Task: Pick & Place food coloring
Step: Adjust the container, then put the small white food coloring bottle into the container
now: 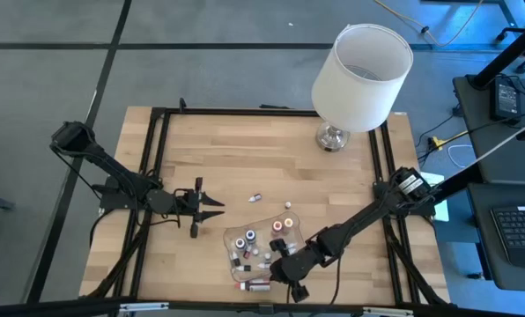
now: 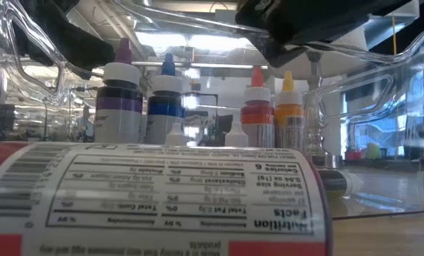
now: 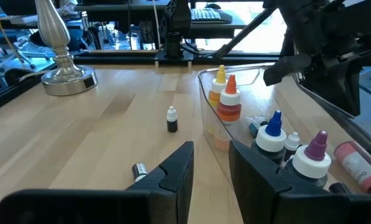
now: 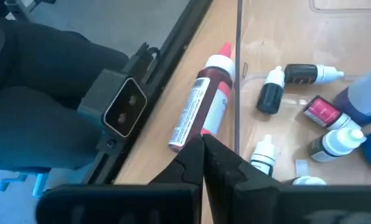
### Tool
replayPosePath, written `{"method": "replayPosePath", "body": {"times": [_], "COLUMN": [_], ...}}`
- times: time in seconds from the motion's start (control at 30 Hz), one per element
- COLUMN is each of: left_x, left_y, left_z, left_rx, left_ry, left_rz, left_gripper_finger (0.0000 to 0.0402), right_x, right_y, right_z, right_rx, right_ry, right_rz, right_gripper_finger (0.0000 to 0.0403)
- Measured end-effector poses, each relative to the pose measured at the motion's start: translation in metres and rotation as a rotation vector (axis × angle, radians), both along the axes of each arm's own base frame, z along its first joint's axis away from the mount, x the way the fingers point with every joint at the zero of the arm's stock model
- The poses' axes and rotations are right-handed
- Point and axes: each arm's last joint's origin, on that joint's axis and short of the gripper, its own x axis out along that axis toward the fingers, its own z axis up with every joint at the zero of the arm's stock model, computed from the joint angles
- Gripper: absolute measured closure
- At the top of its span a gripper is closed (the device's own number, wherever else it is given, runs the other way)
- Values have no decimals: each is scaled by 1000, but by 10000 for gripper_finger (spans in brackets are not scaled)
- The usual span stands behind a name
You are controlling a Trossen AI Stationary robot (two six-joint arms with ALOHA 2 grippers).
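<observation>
Two tiny food coloring bottles are on the bare wood: a dark one with a white cap stands upright (image 3: pixel 171 120) (image 1: pixel 288 205), and another lies on its side (image 3: pixel 139 170) (image 1: pixel 255 197). More tiny bottles (image 4: pixel 271 93) lie in the clear tray (image 1: pixel 230 236), among taller dropper bottles (image 3: pixel 229 102). My left gripper (image 1: pixel 211 210) (image 3: pixel 210 168) is open, well above the table left of the tray, with the lying bottle just ahead of it. My right gripper (image 1: pixel 280 264) (image 4: pixel 203 142) is shut and hangs over the tray's near edge, holding nothing.
A larger red-labelled bottle (image 4: pixel 204 102) (image 2: pixel 155 199) lies on the table just outside the tray's near wall (image 4: pixel 237 62). A lamp with a white shade (image 1: pixel 361 63) stands on its metal base (image 3: pixel 64 78) at the far right. Bare wood lies between the left gripper and the lamp.
</observation>
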Motion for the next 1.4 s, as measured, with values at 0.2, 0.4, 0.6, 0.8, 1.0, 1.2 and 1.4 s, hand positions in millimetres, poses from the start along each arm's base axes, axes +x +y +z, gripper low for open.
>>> {"method": "replayPosePath", "body": {"times": [0.2, 0.4, 0.6, 0.8, 1.0, 1.2, 1.4], "left_x": [0, 0, 0, 0, 0, 0, 0], "left_y": [0, 0, 0, 0, 0, 0, 0], "left_z": [0, 0, 0, 0, 0, 0, -1], "left_rx": [0, 0, 0, 0, 0, 2, 5], "left_ry": [0, 0, 0, 0, 0, 3, 9], "left_rz": [0, 0, 0, 0, 0, 0, 0], "left_gripper_finger": [304, 304, 304, 304, 304, 304, 304], "right_x": [8, 17, 27, 20, -11, -39, -71], "right_y": [-12, -27, -31, -27, -40, -65, -104], "right_z": [0, 1, 12, 75, 123, 125, 114], "right_rx": [-38, -67, -79, -198, -297, -307, -294], "right_ry": [-25, -53, -139, -186, -148, -128, -260], "right_rz": [-21, -96, -80, 58, 139, 119, -47], "right_gripper_finger": [398, 395, 394, 394, 394, 394, 394]}}
